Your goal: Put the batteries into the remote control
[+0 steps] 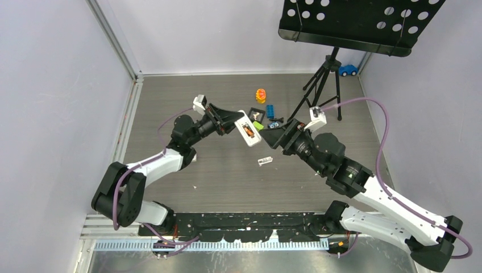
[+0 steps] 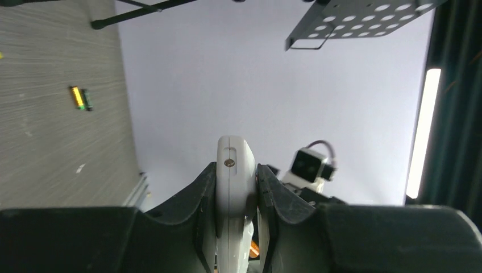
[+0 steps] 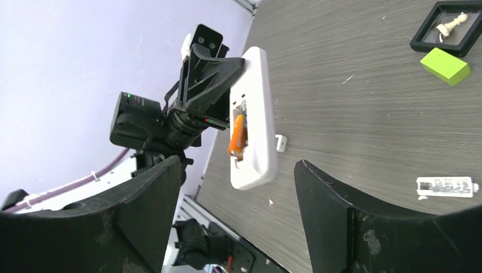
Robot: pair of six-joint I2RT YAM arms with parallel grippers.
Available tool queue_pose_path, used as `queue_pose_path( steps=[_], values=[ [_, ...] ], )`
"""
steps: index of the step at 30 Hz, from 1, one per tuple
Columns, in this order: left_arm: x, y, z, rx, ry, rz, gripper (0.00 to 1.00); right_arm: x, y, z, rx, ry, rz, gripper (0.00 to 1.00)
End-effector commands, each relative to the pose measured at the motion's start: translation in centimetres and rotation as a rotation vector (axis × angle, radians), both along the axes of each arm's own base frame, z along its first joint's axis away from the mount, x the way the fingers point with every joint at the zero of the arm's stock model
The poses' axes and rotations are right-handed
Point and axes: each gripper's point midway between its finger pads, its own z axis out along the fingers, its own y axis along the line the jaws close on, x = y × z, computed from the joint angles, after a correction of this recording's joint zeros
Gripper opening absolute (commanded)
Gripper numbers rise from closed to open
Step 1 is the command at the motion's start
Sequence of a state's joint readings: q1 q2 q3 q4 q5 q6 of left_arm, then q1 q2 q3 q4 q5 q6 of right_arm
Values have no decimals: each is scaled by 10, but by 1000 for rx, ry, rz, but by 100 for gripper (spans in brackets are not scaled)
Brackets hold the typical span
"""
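My left gripper (image 1: 232, 123) is shut on the remote control (image 1: 247, 129), a white slab held up off the table with its open back turned toward the right arm. In the left wrist view the remote control (image 2: 233, 152) stands edge-on, with a finger pressed against each side. One orange battery (image 3: 236, 136) sits in the recess of the remote control (image 3: 256, 114). My right gripper (image 1: 271, 135) hangs just right of the remote, open and holding nothing. In its own view the right gripper (image 3: 236, 166) has both fingers spread wide, short of the remote's lower end.
A small white printed piece (image 1: 265, 161) lies on the table below the remote. Behind the grippers are a black frame (image 1: 257, 114), a green block (image 1: 258, 125), a blue brick (image 1: 270, 111) and a yellow-red toy (image 1: 261, 95). A tripod stand (image 1: 324, 79) rises at the back right.
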State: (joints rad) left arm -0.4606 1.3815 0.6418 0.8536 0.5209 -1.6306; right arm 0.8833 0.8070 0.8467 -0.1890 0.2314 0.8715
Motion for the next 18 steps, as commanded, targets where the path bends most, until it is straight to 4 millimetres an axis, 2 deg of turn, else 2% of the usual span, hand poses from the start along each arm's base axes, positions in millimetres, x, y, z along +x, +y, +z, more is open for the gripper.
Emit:
queue_pose_path(
  steps=[1, 4, 11, 18],
  values=[
    [4, 8, 58, -232, -9, 20, 0, 10, -4, 29, 254, -20, -90, 78],
    [4, 8, 63, -288, 10, 17, 0, 10, 5, 33, 324, -15, -58, 78],
    [2, 7, 60, -298, 28, 18, 0, 15, 26, 34, 407, 19, -13, 78],
    [1, 5, 57, -296, 34, 9, 0, 19, 32, 31, 433, 36, -14, 73]
  ],
)
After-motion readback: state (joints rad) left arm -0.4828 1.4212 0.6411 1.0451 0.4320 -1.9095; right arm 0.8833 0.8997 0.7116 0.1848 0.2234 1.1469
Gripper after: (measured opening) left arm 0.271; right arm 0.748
